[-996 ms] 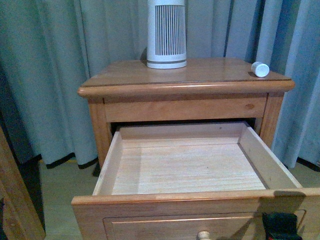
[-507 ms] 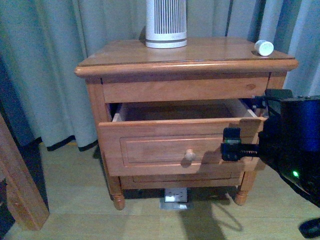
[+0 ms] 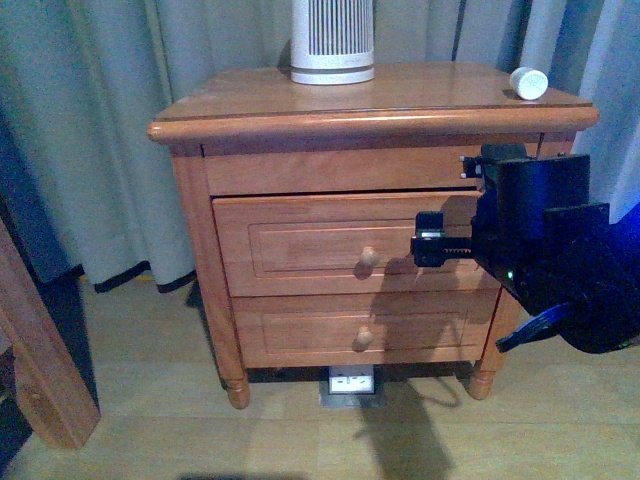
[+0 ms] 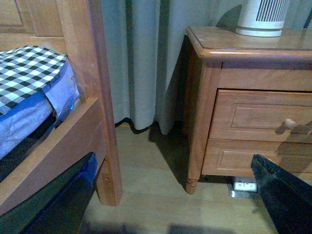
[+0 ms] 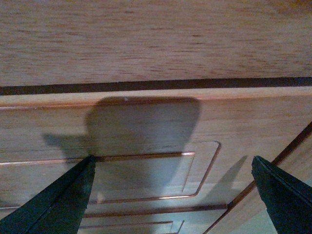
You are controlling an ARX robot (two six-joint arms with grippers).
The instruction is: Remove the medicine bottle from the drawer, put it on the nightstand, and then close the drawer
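The medicine bottle [image 3: 528,83], small and white, lies on its side near the right front corner of the nightstand [image 3: 300,105] top. The upper drawer [image 3: 300,245] sits flush in the cabinet, its round knob [image 3: 368,260] free. My right gripper [image 3: 440,246] is open and held against the right part of that drawer front. In the right wrist view the right gripper [image 5: 170,195] has its dark fingers [image 5: 53,200] spread wide over the recessed panel [image 5: 146,170], holding nothing. In the left wrist view the left gripper [image 4: 175,204] hangs open low over the floor, left of the nightstand [image 4: 209,97].
A large white ribbed cylinder [image 3: 332,40] stands at the back of the top. The lower drawer [image 3: 300,328] is shut. A wooden bed frame [image 4: 87,97] with checked bedding [image 4: 29,68] stands to the left. Curtains [image 3: 90,120] hang behind, and a socket plate [image 3: 349,383] lies under the cabinet.
The drawer went from pulled far out, to half in, to fully shut. My right gripper came into view and moved in toward the cabinet with the drawer front.
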